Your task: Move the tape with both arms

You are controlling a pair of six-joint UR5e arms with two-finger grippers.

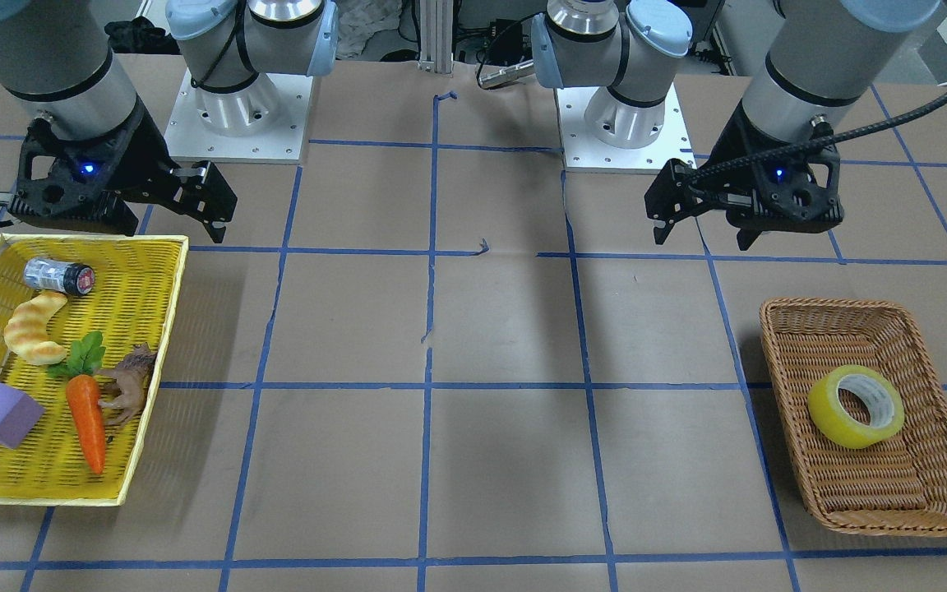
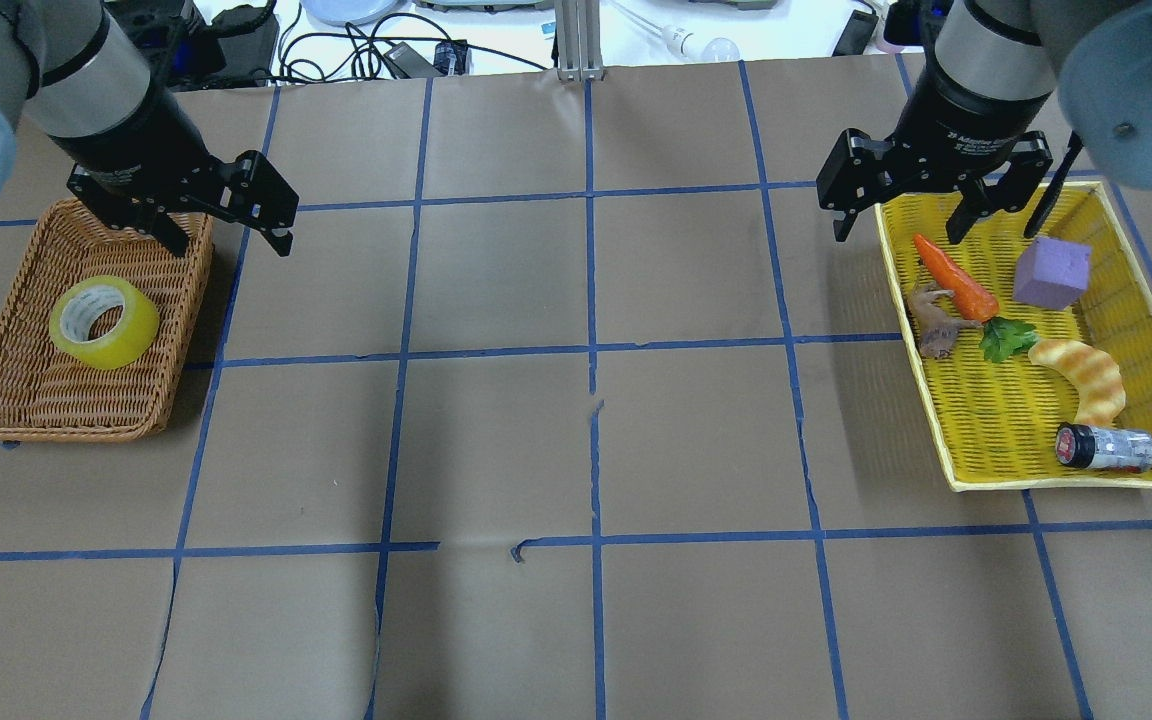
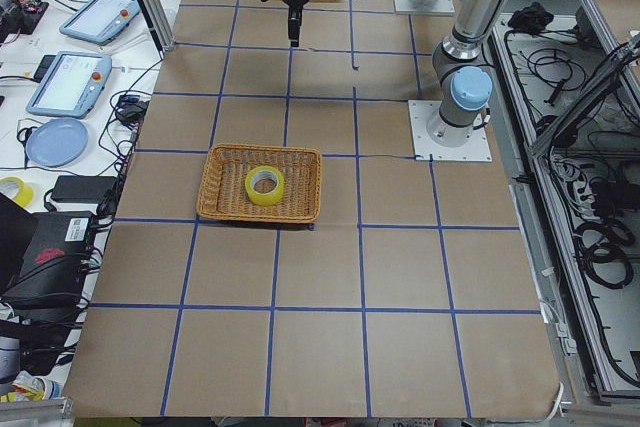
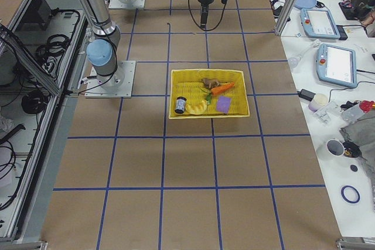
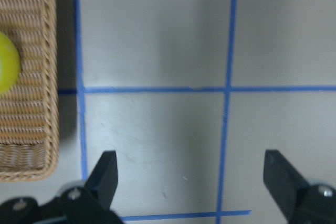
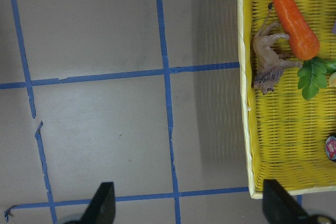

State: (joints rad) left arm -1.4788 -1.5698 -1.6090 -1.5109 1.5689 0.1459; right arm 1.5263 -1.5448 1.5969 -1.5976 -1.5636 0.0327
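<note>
The tape, a yellow-green roll with a white printed core, lies in a brown wicker basket on my left side. It also shows in the overhead view and at the left edge of the left wrist view. My left gripper is open and empty. It hangs above the table beside the wicker basket's far inner corner, not over the tape. My right gripper is open and empty, above the far inner corner of a yellow basket.
The yellow basket holds a carrot toy, a purple block, a croissant toy, a brown animal figure and a small canister. Brown paper with blue tape lines covers the table between the baskets.
</note>
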